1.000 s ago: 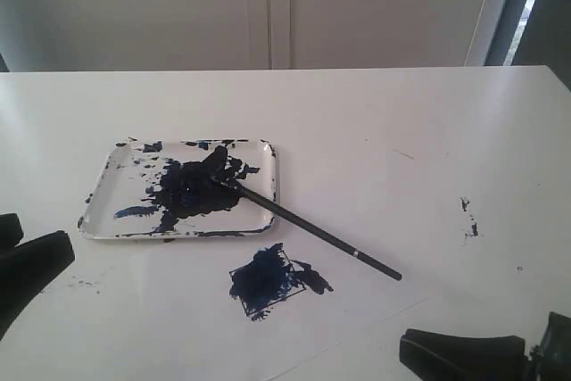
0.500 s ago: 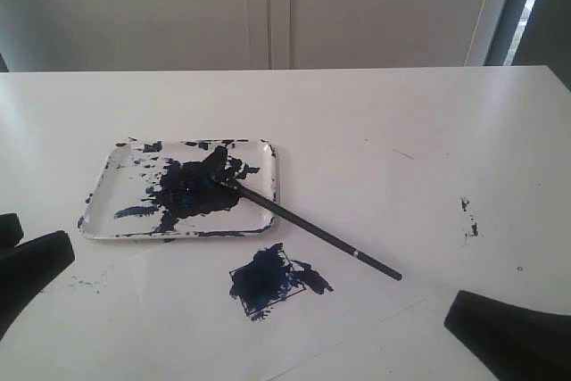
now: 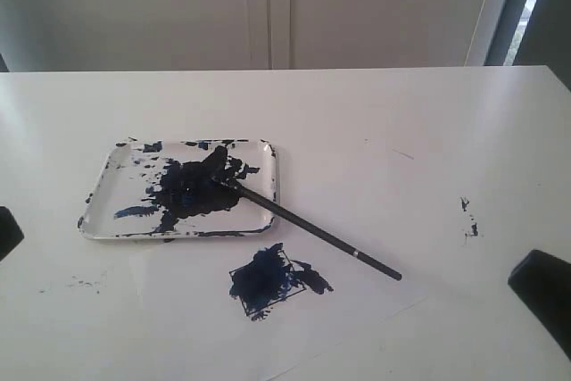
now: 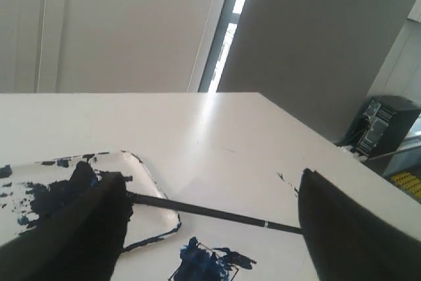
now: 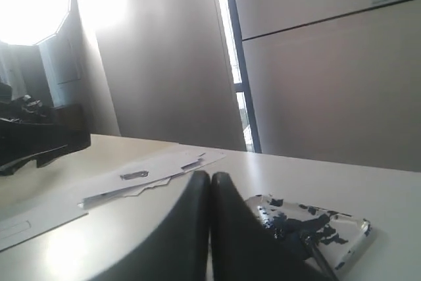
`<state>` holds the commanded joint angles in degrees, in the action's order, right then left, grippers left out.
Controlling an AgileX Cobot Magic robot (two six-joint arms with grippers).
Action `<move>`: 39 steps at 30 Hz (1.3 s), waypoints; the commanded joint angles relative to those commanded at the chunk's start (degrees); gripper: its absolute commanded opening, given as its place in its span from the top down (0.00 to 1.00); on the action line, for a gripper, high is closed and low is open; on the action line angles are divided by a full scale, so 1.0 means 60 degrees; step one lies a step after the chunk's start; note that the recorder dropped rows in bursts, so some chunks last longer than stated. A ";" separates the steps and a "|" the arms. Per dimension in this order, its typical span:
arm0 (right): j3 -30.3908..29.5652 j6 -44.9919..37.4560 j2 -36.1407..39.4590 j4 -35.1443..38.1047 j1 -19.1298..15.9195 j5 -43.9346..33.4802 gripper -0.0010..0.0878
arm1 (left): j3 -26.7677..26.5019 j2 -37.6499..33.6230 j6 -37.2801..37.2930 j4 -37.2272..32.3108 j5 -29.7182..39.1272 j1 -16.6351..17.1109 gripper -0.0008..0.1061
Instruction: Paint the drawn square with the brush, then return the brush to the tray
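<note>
The white tray [image 3: 268,156] smeared with dark blue paint lies left of centre on the table. The black brush [image 3: 308,230] rests with its tip in the tray's paint pool and its handle stretching over the rim toward the right. The drawn square [image 3: 261,280], smeared dark blue, lies just below the tray. My left gripper [image 4: 207,228] is open, high above the table, holding nothing; only a dark corner of it [image 3: 7,229] shows at the exterior view's left edge. My right gripper [image 5: 210,177] is shut and empty; part of it [image 3: 544,296] shows at the lower right.
Small paint specks [image 3: 468,216] mark the table on the right, more [image 3: 85,285] at the lower left. A sheet of paper [image 3: 357,327] lies under the square. Loose papers [image 5: 145,176] lie beyond the right gripper. A wall and window frame stand behind the table.
Both arms have drawn back toward the edges of the exterior view: the left gripper has nearly left the frame, the right has moved off to the lower right. Brush, tray and square are unmoved.
</note>
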<state>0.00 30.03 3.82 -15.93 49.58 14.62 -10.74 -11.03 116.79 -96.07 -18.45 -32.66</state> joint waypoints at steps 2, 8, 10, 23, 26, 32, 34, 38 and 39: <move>0.0000 0.0000 -0.0183 0.0000 -0.0192 0.0000 0.99 | 0.0000 0.0249 0.0000 0.0000 0.0000 0.0000 0.29; 0.0000 0.0000 -0.0455 0.0000 -0.0767 0.0000 0.99 | 0.0000 0.0846 0.0000 0.0000 0.0000 0.0000 0.29; 0.0000 0.0000 -0.0499 0.0000 -0.0982 0.0000 0.99 | 0.0000 0.1040 0.0000 0.0000 0.0000 0.0000 0.29; 0.0000 0.0000 -0.0539 0.0000 -0.1227 -0.0100 0.99 | 0.0000 0.1166 0.0000 0.0000 -0.0023 0.0000 0.29; 0.0000 0.0000 -0.0539 0.0000 -0.1227 -0.0100 0.99 | 0.0000 0.1166 0.0000 0.0000 -0.0023 0.0000 0.29; 0.0000 -0.0126 -0.0539 0.0000 -0.1227 -0.0117 0.99 | 0.0000 0.1166 0.0000 -0.0184 0.0190 0.0000 0.29; 0.0000 -0.0172 -0.0539 0.0000 -0.1227 -0.0117 0.99 | 0.0037 0.1166 0.0000 -0.0489 0.0672 0.0000 0.29; 0.0000 -0.0172 -0.0539 0.0000 -0.1227 -0.0117 0.99 | 0.0577 0.1166 0.0000 -0.0559 0.1986 0.0000 0.29; 0.0000 -0.0172 -0.0539 0.0000 -0.1227 -0.0117 0.99 | 0.0776 0.1166 0.0000 -0.0559 0.2150 0.0000 0.29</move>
<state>0.00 29.00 0.59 -15.93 42.22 13.91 -6.08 -4.03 116.79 -99.42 -5.55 -32.66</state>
